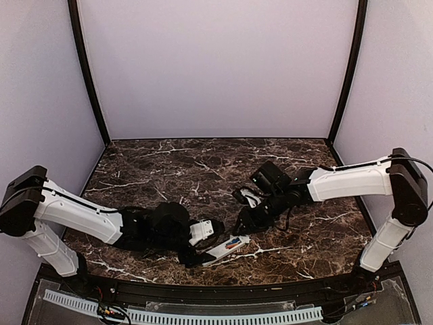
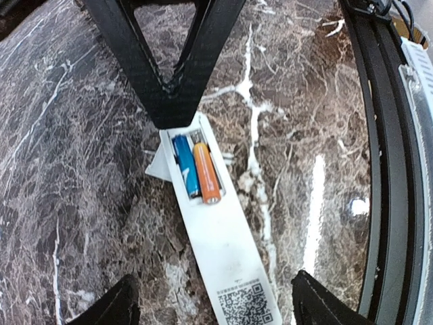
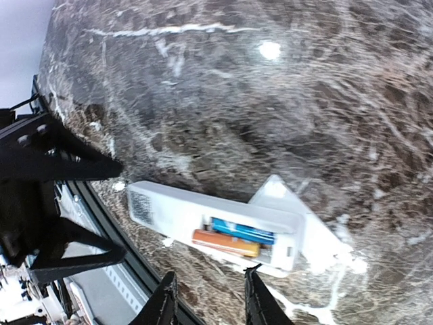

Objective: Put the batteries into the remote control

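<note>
The remote control [image 1: 226, 248] lies back-up on the table [image 1: 203, 162], near its front edge, between my two arms. Two batteries [image 2: 206, 172] sit side by side in its recess. A code sticker [image 2: 247, 305] sits at the opposite end. A flat plate [image 3: 318, 230] lies partly under the recess end. My left pincer [image 2: 215, 310] straddles the sticker end, and my right pincer [image 3: 210, 298] hangs beside the recess.
</note>
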`<state>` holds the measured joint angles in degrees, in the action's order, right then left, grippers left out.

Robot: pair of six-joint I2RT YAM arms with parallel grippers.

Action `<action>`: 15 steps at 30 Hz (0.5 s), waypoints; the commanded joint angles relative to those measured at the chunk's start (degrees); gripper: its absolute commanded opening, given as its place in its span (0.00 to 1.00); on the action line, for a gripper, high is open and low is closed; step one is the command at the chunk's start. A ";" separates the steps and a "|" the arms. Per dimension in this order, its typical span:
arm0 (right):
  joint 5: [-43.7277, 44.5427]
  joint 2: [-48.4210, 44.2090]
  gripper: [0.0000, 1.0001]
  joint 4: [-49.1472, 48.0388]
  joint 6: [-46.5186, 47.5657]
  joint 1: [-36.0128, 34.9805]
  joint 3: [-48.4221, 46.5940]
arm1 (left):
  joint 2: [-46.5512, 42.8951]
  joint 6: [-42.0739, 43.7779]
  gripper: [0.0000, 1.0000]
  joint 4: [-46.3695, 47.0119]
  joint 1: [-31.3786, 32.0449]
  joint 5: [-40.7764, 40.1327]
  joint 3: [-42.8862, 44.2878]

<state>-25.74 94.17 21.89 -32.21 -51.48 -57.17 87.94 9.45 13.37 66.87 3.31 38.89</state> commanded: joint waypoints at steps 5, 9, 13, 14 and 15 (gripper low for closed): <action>11.20 0.77 0.34 1.78 -1.91 -6.44 -3.65 | 2.11 -1.93 0.78 2.25 0.88 -4.86 -4.89; 19.72 0.09 0.42 1.95 -1.76 -9.51 -2.72 | 2.60 -3.97 0.78 7.40 1.00 -3.76 -7.29; 24.30 -0.13 0.48 0.41 -1.92 -11.10 -1.93 | 2.72 -5.51 0.78 11.83 1.19 -1.09 -10.13; 25.26 -0.12 0.50 0.52 -2.25 -11.29 -1.92 | 2.99 -5.28 0.78 12.62 1.22 -1.09 -10.23; 25.50 -0.13 0.51 0.68 -2.65 -11.45 -1.93 | 3.37 -5.08 0.78 12.90 1.24 -1.14 -10.39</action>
<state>-7.09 94.28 23.29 -33.78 -61.91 -59.66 90.54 5.52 21.50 67.64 0.73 30.09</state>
